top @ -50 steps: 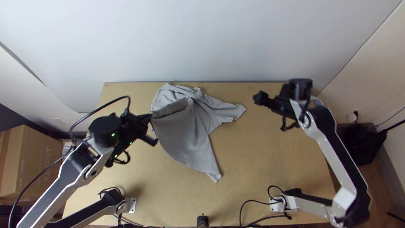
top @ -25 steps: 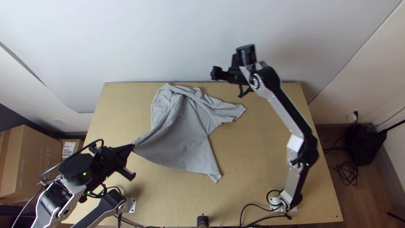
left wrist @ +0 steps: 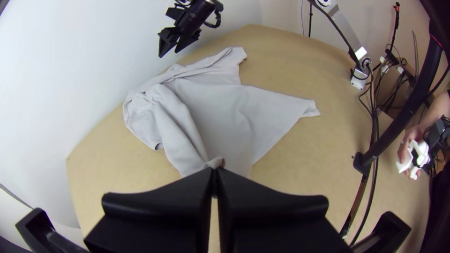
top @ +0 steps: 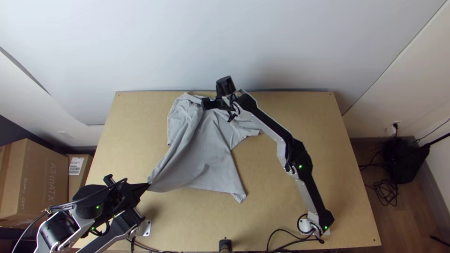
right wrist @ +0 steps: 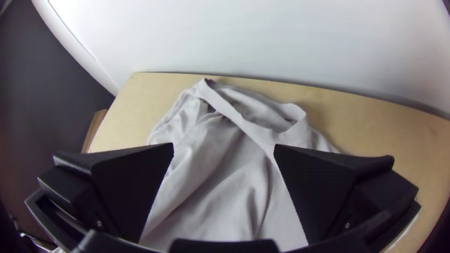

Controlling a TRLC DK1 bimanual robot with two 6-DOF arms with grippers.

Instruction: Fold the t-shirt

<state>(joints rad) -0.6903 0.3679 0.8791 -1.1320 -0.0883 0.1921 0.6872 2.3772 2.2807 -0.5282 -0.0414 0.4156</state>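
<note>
Beyond the right pincer [top: 204, 104], a pale wall [top: 281, 42] rises along the far edge of the light wooden table [top: 309, 140], which spreads below both pincers. The right arm [top: 291, 152] slants from its base, to the right of its pincer and nearer the view's lower edge, up toward the table's far side. The left arm [top: 58, 232] is at the table's near left, carrying the left pincer [top: 148, 184]. Off the table to the left of that pincer stands a big cardboard box [top: 40, 182].

The grey t-shirt [top: 201, 154] lies on the table between the two pincers, partly spread and partly bunched. A long rumpled fold runs from the left pincer to the bunched end, near the right pincer. One sleeve reaches out to the right, below the right pincer, and a pointed corner lies to the right of the left pincer.

The left pincer is clenched on a drawn-out edge of the cloth, a small tuft poking past its tips. The right pincer is released, its fingers wide apart over the shirt's far part. Left of the left pincer, beside the big box, sits a smaller box [top: 84, 174].
</note>
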